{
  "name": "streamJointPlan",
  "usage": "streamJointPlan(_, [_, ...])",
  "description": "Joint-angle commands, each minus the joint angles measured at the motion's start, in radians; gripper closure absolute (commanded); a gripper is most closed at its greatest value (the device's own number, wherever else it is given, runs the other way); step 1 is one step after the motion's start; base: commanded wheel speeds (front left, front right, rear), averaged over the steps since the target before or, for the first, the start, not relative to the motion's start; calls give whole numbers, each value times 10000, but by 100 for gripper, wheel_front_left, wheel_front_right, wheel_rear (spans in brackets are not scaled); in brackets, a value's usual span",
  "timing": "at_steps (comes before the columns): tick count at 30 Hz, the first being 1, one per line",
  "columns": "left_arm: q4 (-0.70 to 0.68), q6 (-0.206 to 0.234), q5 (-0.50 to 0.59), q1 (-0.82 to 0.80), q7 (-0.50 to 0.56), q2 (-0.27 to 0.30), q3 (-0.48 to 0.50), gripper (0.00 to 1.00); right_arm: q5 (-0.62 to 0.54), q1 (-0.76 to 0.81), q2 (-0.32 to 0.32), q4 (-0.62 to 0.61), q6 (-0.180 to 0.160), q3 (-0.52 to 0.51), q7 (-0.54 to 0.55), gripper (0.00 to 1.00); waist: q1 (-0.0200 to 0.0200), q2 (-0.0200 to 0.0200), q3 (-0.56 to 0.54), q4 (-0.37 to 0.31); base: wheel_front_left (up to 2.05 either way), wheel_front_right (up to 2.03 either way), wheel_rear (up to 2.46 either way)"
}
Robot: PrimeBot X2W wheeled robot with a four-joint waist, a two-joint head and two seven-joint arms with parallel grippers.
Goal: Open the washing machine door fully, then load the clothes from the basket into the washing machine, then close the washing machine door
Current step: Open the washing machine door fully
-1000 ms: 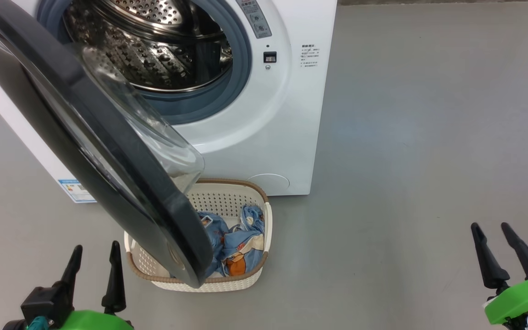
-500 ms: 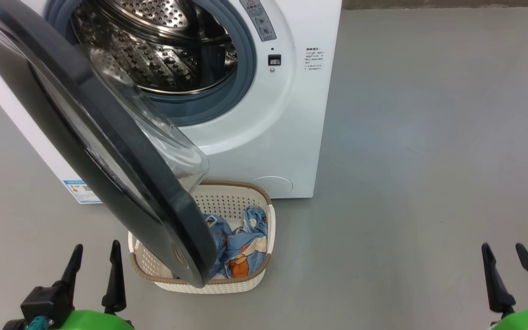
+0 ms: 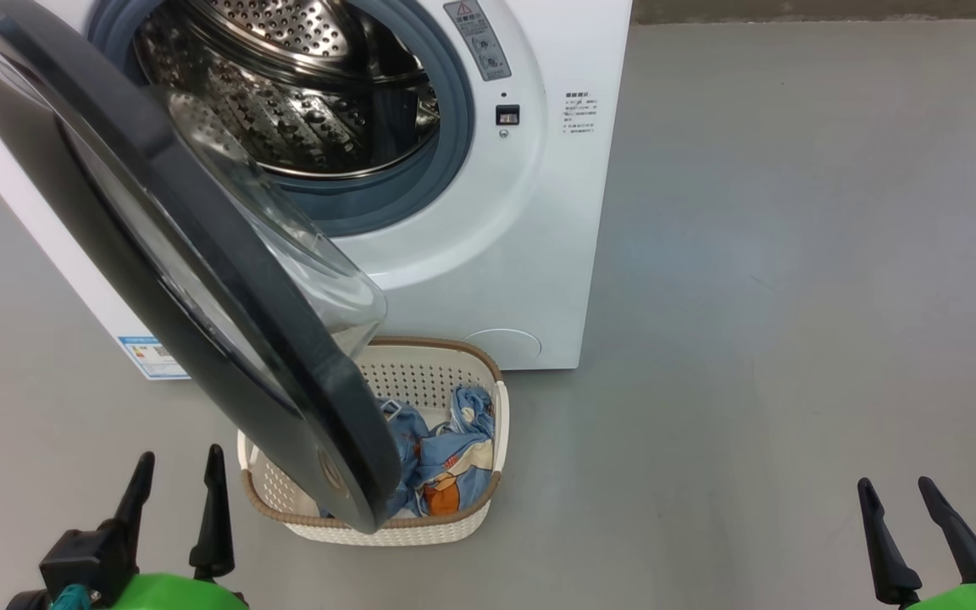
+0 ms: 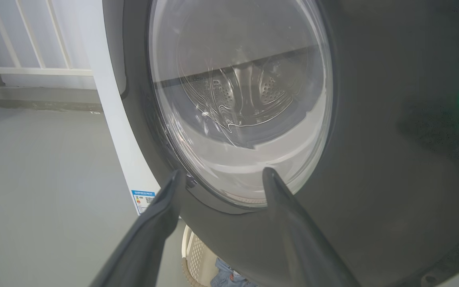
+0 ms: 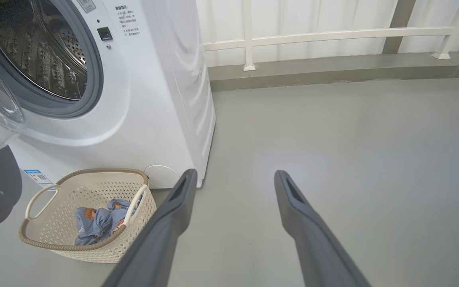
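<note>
Head view, inspection notes: found the washing machine door [image 3: 225, 313] swung out from the washing machine [image 3: 539, 254] but only part of the way, with its free edge overlapping the left part of the basket [image 3: 420, 529] from this angle. Found the clothes [image 3: 446, 466] bunched in the basket's right half, on the floor [image 3: 751, 296] just before the machine's front. Noted the left gripper [image 3: 180, 455] low at the lower left, fingers apart and empty, near the door's outer face but not touching it; noted the right gripper [image 3: 895, 483] well off at the lower right, likewise spread and holding nothing. Judged the step in hand to be the first one, opening the door fully, with loading not yet begun. Judged the next move to call for a push or hook on the door's rim by the left arm, swinging it wide enough to free the approach to the basket and drum [image 3: 285, 102]. Materials: glossy black rim, hard and smooth, likely slippery under the fingers; bulging clear glass bowl; perforated steel drum; grey-blue rubber seal [image 3: 446, 161]; rigid cream perforated plastic with a brown woven-look rim; soft, crumpled printed fabric.
</note>
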Motion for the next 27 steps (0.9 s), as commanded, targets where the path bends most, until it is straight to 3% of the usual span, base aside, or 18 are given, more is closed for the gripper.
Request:
streamJointPlan(1, [-207, -15, -40, -190, -65, 166, 298, 0, -127, -108, -180, -197, 14, 243, -122, 0, 0, 0, 3, 13, 0, 0, 0])
streamJointPlan(5, [-147, -15, -213, -218, -65, 166, 295, 0, -158, -131, -179, -204, 14, 346, -122, 0, 0, 0, -1, 70, 0, 0, 0])
streamJointPlan(6, [-135, -15, -297, -227, -65, 166, 299, 13, -167, -133, -174, -210, 14, 353, -122, 0, 0, 0, -7, 89, 0, 0, 0])
streamJointPlan(7, [-139, -14, -398, -235, -65, 166, 319, 55, -176, -132, -172, -221, 14, 376, -122, 0, 0, 0, -2, 109, 0, 0, 0])
streamJointPlan(9, [-187, -4, -540, -255, -65, 166, 405, 100, -212, -132, -141, -248, 14, 392, -122, 0, 0, 0, 14, 155, 0, 0, 0])
streamJointPlan(16, [-1233, 210, -691, -505, -65, 170, 1501, 100, -266, -190, -102, -347, 14, 434, -122, 0, 0, 0, 143, 341, 0, 0, 0])
streamJointPlan(21, [-2722, 392, -450, -709, -65, 234, 2163, 100, -283, -234, -109, -394, 14, 458, -122, 0, 0, 0, 202, 441, 0, 0, 0])
streamJointPlan(27, [-5044, 581, -56, -949, 15, 217, 1700, 100, -443, -280, -98, -495, 14, 386, -122, 0, 0, 0, 262, 524, 0, 0, 0])
